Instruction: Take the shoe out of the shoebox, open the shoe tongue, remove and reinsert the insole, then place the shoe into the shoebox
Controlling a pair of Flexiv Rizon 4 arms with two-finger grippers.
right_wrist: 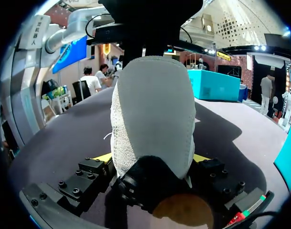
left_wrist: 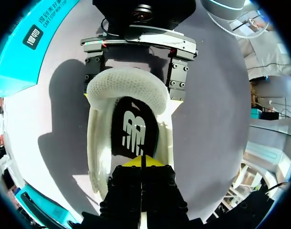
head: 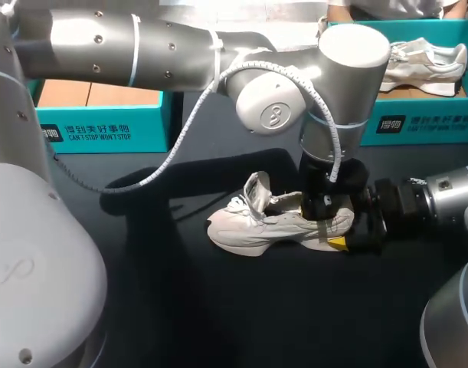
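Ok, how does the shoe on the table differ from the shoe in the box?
The shoe on the table lies on the dark tabletop; the shoe in the box sits inside the teal shoebox. The right end effector clamps the first one's heel; nothing touches the boxed one. Both are pale sneakers.

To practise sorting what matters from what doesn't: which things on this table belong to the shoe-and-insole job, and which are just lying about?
In the job:
white shoe
insole
empty shoebox
left hand, over the insole
right hand, clamping the heel

Lying about:
second shoebox
second shoe, inside it
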